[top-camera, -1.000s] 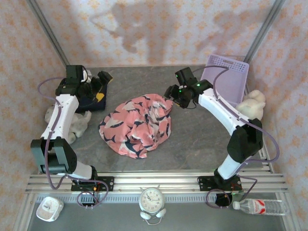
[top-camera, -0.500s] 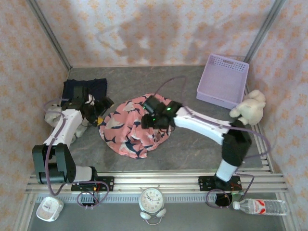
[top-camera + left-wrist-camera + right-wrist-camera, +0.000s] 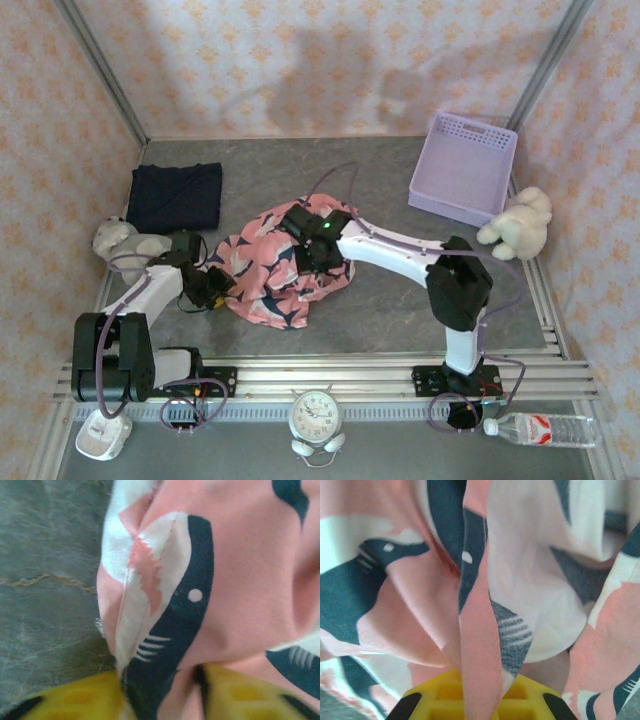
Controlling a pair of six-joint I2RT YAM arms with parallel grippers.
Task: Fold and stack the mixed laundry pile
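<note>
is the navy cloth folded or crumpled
Folded: the navy cloth lies flat as a neat rectangle, apart from the pink garment.

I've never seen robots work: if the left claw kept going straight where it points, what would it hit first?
The pink printed garment. A fold of it lies between the left gripper's yellow fingertips, so it would seemingly push into cloth almost at once.

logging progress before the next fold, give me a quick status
Left gripper shut on pink garment, left edge. Right gripper shut on a fold mid-cloth. Navy garment flat, far left. Plush toy beside left arm.
</note>
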